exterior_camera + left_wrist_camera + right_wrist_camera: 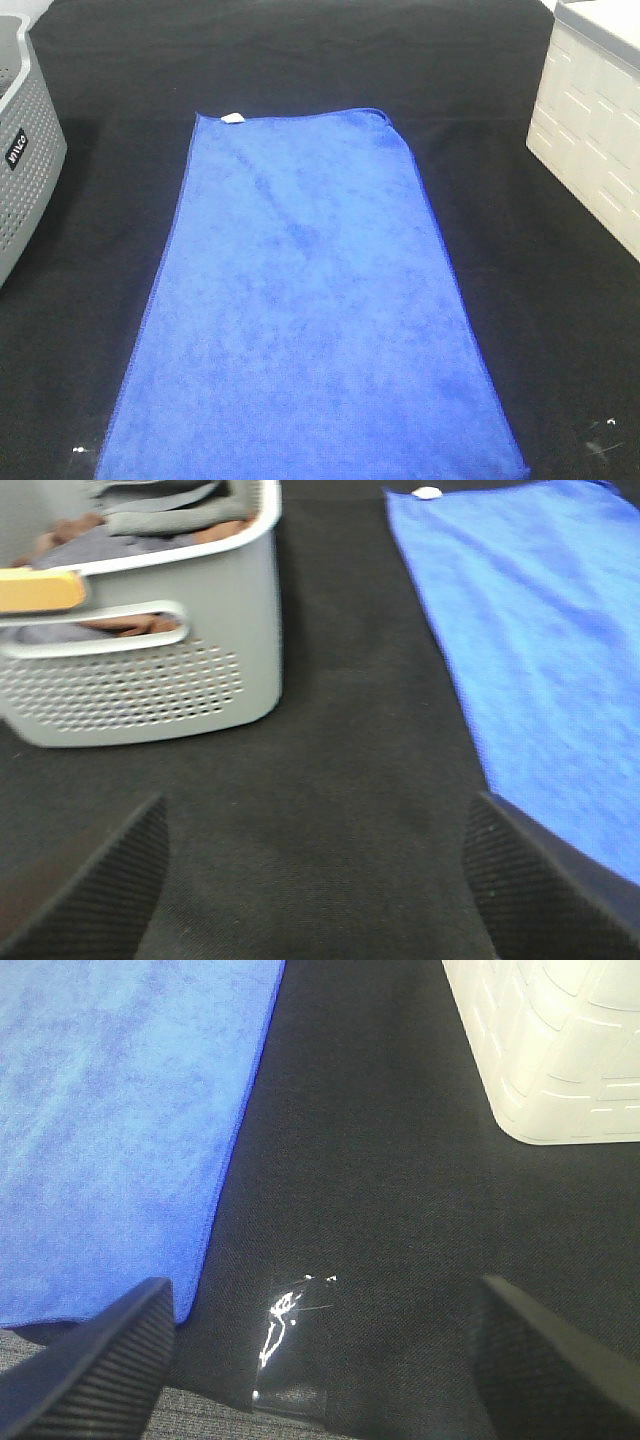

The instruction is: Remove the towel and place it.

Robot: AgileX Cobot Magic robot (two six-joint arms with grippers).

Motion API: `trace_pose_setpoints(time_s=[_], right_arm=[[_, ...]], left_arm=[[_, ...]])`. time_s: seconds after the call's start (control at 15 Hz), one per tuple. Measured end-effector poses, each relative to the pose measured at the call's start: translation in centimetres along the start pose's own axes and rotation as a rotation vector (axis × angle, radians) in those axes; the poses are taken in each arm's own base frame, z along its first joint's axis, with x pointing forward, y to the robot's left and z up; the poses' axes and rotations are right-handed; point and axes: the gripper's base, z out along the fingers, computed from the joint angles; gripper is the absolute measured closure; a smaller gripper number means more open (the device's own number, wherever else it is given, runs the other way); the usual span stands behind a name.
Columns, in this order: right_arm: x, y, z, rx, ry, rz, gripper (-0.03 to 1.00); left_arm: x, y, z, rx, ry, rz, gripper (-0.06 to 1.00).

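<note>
Well, the only writing I can spot is a small black label (19,148) with white letters on the side of the grey basket (25,160), and the letters are too small to make out. That basket sits at the left edge of the bench (300,60), which is covered in a black cloth. It has a perforated wall and a slot handle, and from the left wrist view it holds a jumble of grey and brownish fabric (150,520), with something flat and orange-yellow (40,590) at its rim; I cannot tell what that is. At the right edge stands a white box (590,120) with a brick-like moulded pattern on its walls and a grey lid; its contents are hidden.

The towel (310,300) lies spread flat down the middle of the bench, long side running from the near edge toward the far edge, well apart from both containers. It is bright blue with a stitched hem, and a small white tag (233,117) pokes out at its far left corner.

The left gripper (310,880) hangs over bare cloth between the basket and the towel's left hem, fingers spread wide and holding nothing. The right gripper (320,1360) hangs by the towel's near right corner, fingers likewise spread and empty. A shiny black patch (290,1350) glints on the cloth beneath it.
</note>
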Motion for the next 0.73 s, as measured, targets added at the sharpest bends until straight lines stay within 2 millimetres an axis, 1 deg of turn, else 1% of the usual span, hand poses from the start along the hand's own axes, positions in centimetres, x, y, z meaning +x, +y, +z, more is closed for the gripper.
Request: trace_pose_setpoints(time_s=[0.13, 0.73], right_arm=[[0.0, 0.0, 0.0, 0.0, 0.0, 0.0, 0.19], [0.0, 0.0, 0.0, 0.0, 0.0, 0.0, 0.19]], left_arm=[[-0.01, -0.02, 0.01, -0.026, -0.001, -0.014, 0.18], [0.03, -0.02, 0.05, -0.026, 0.001, -0.014, 0.18]])
